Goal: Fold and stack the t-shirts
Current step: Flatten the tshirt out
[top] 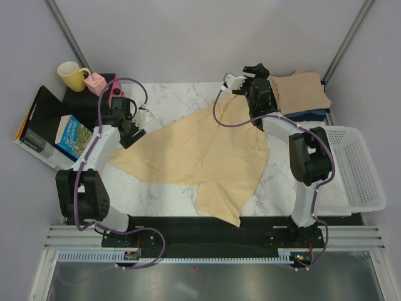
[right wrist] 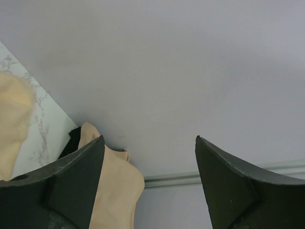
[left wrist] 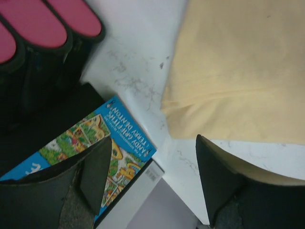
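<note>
- The pale yellow t-shirt (top: 207, 157) is spread open and rumpled across the middle of the marble bench (top: 175, 100), with one sleeve hanging over the near edge.
- The left end effector (top: 130, 133) is held above the shirt's left edge, beside a book (top: 72, 135).
- In the left wrist view, the left end effector (left wrist: 152, 181) is seen with its fingers (left wrist: 95, 176) apart and nothing between them. The yellow shirt (left wrist: 238, 71) lies ahead and to the right, and one edge runs under the right-hand finger.
- The book cover (left wrist: 114, 138) is seen beneath the other finger.
- The right end effector (top: 254, 74) is raised at the far side of the bench, above the shirt's far corner.
- A folded tan t-shirt (top: 301, 91) is stacked on dark folded t-shirts (top: 313, 115) in the far right corner, just beside this end effector.
- In the right wrist view, the right end effector (right wrist: 150, 176) is parted and empty, and wall and part of the tan shirt are seen in the gap. The tan shirt (right wrist: 114, 186) is partly hidden behind one finger.
- A white mesh basket (top: 357, 169) is placed at the right, and a yellow mug (top: 74, 75) at the far left.
</note>
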Robot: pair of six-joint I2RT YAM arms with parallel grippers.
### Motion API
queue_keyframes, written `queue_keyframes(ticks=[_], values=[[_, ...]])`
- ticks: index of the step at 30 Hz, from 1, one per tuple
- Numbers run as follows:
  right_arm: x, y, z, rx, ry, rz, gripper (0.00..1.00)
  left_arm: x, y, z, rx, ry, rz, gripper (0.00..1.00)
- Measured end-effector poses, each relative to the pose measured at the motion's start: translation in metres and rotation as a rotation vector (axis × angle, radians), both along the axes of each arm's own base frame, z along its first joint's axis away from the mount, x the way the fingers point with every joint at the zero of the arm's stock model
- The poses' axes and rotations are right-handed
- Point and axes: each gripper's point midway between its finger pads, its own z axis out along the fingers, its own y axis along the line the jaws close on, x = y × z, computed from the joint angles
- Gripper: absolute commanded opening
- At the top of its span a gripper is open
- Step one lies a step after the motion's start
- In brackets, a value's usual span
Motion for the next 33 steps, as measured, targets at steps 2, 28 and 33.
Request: queue_keyframes(ticks=[2, 28, 33], values=[[0.002, -0.006, 0.009, 0.006, -0.032, -0.048, 0.84, 0.003, 0.010, -0.002, 0.046, -0.038, 0.045, 0.78], [-0.343, 0.041, -0.146, -0.316, 1.136, 0.634, 0.79, -0.132, -0.118, -0.045, -0.139, 0.121, -0.837, 0.80], [-0.382, 0.040, -0.149, -0.413, 1.133, 0.735, 0.81, -0.156, -0.096, -0.084, -0.031, 0.236, -0.896, 0.79]])
